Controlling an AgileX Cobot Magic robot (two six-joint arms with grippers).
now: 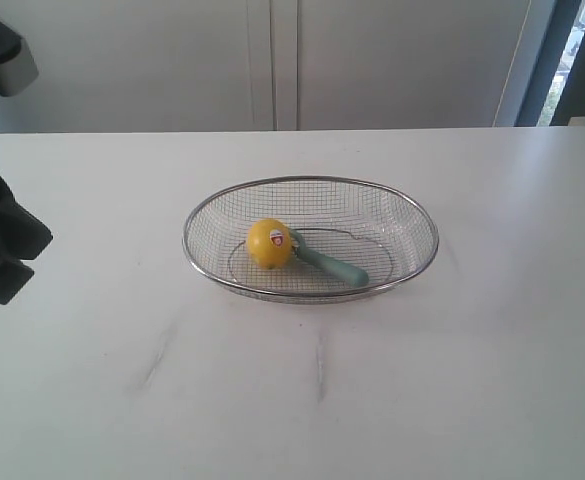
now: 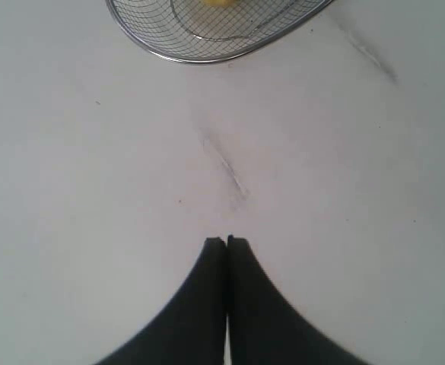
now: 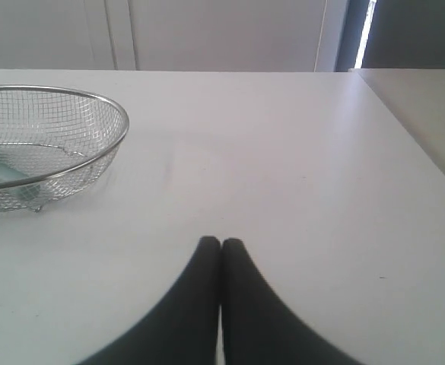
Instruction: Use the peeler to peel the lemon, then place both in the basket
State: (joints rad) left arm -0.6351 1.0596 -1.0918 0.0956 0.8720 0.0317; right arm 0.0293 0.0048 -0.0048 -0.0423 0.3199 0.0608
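Across the whole scene, a white table (image 1: 472, 380), marked with faint grey scuffs (image 1: 157, 360) toward the near edge; behind it, pale wall panels (image 1: 272, 60).

At mid-table, a shallow oval basket (image 1: 312, 179) of silver wire mesh with a thicker metal rim, sitting flat on the surface.

At the left edge of the exterior view, part of the black left arm (image 1: 2, 245), well apart from the basket.

Left gripper (image 2: 227, 240): black fingers pressed together, pinching nothing, above open tabletop, with the basket's rim ahead of the tips and well clear of them.

Right gripper (image 3: 221, 242): likewise pressed together and holding nothing, high over the table, well apart from the basket.

Inside the basket, flat on the mesh floor, the pale teal peeler (image 1: 332, 263), with its handle toward the near right wall and its head tucked behind the fruit.

Touching the peeler, on the left half of the basket floor, the yellow lemon (image 1: 269, 243), smooth-skinned on the visible side.

On the lemon's right face, a small red-and-white sticker (image 1: 277, 238).
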